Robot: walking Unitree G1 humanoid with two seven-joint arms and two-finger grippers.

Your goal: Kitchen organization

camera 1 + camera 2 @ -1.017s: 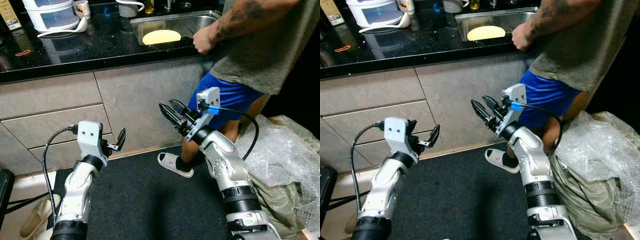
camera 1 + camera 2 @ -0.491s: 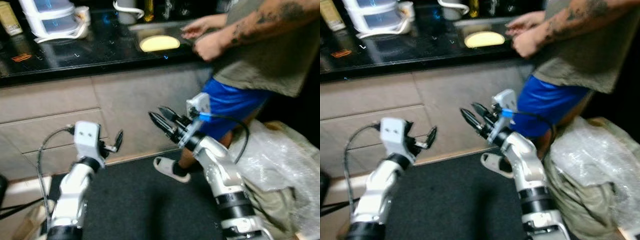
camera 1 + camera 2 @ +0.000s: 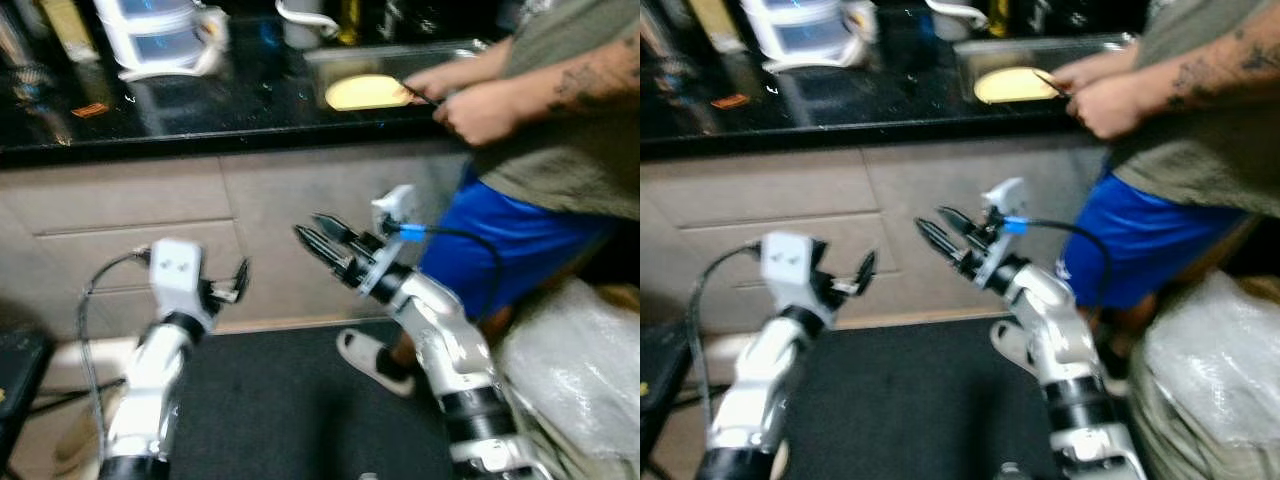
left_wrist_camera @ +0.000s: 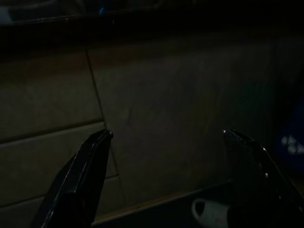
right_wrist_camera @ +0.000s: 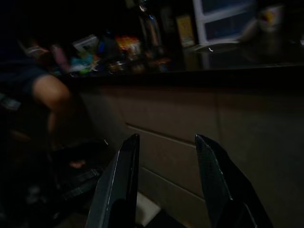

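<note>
Nothing's in hand yet, and the task line doesn't name one item, so I'm reading the candidates on the black surface (image 3: 200,105). Nearest likely one: white stacked container set (image 3: 155,35) at the back, w/ a mug (image 3: 212,25) just beside it. Looks like smooth hard plastic w/ bluish see-through panels; prob. light, stiff, slippery on the sides, so I'd grip across a rim or lid edge, not the flat wall. The mug looks ceramic, so fragile; take by the handle or rim.

The surface is glossy dark stone, reflective. Below it, matte beige drawer fronts (image 3: 120,200). A pale round plate (image 3: 362,92) lies in the steel sink (image 3: 420,55), where a person's hands (image 3: 480,105) are busy.

Left gripper (image 3: 237,280) hangs low before the drawers, fingers spread apart, empty. Right gripper (image 3: 320,238) sits higher near the cabinet face, fingers parted too, holding nothing. Dark mat (image 3: 290,400) underfoot; crinkled plastic wrap (image 3: 580,370) on my right.
</note>
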